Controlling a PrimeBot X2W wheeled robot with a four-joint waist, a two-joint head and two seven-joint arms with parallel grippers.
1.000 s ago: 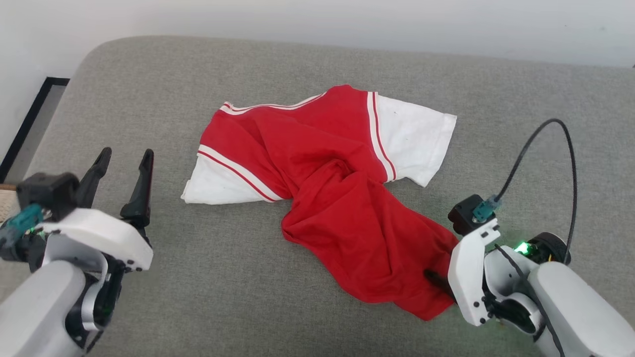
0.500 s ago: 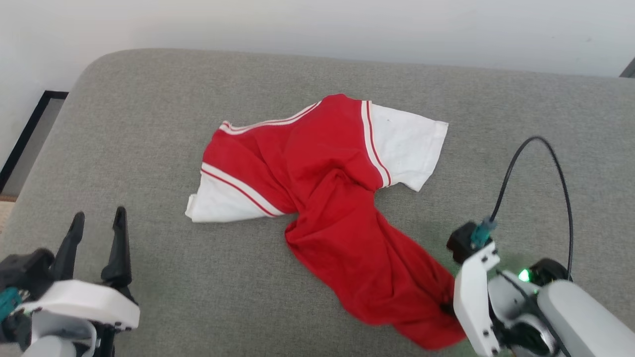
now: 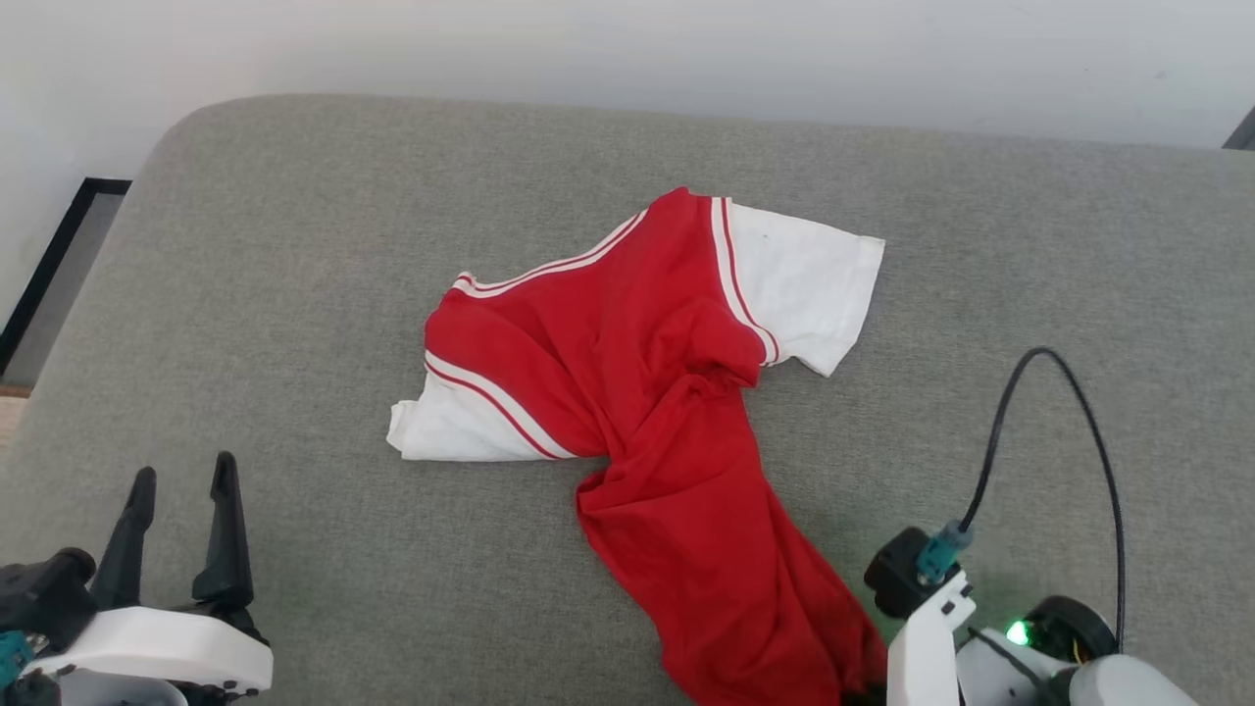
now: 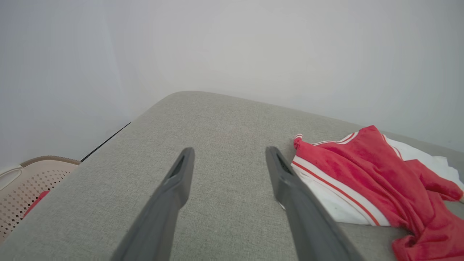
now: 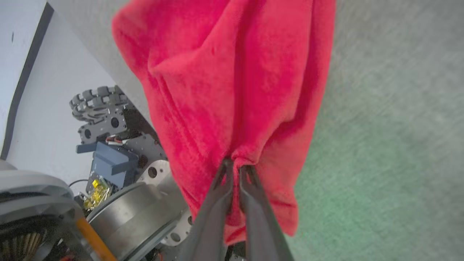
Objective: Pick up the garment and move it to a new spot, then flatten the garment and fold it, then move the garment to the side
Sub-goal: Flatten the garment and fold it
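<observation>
the garment [image 3: 647, 392] lies crumpled in the middle of the grey cushion [image 3: 294, 245], its red hem end trailing toward my right side. my right gripper [image 5: 233, 165] is pinched tight on a bunch of that hem. my left gripper [image 3: 184, 469] hangs spread and holds nothing, apart from the white sleeve [image 3: 441, 436]. i judge the cloth thin, light and limp. it will sag and bunch, so i'd grip hem corners or shoulders.

Head view looks down on the garment [image 3: 627, 333] — wrist views share it, lower, nearer.
</observation>
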